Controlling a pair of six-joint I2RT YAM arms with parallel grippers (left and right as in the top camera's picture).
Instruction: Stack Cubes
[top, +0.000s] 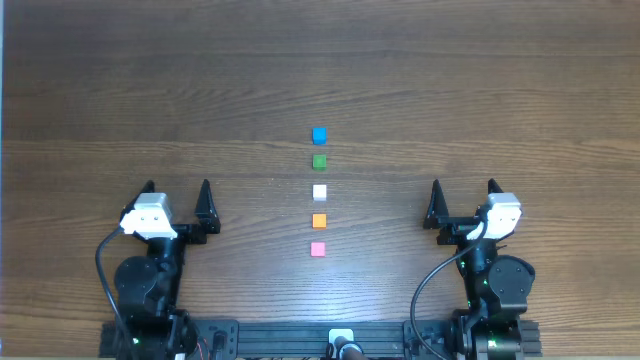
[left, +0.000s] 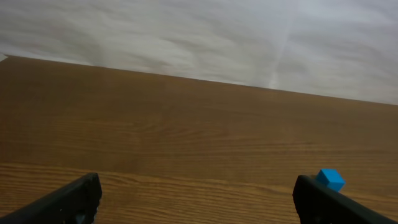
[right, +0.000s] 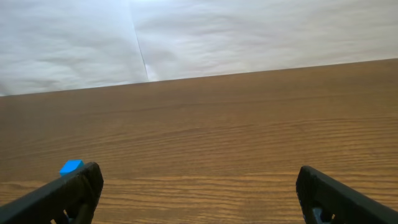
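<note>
Seen from above, five small cubes stand apart in a straight column on the brown wood-grain tabletop (top: 100, 80). A blue cube (top: 319, 135) is farthest from the arms, followed by a green cube (top: 319, 162), a white cube (top: 319, 192), an orange cube (top: 319, 220) and a pink cube (top: 318, 249) nearest them. The left gripper (top: 177, 188) and right gripper (top: 463, 186) sit on either side of the column, well apart from it, jaws spread wide and empty.

In the left wrist view, the blue cube rests on the wood just beside one of that gripper's dark fingers (left: 323, 202).

In the right wrist view, the same cube shows just above one finger, and a white backdrop (right: 249, 31) rises beyond the tabletop's far edge.
</note>
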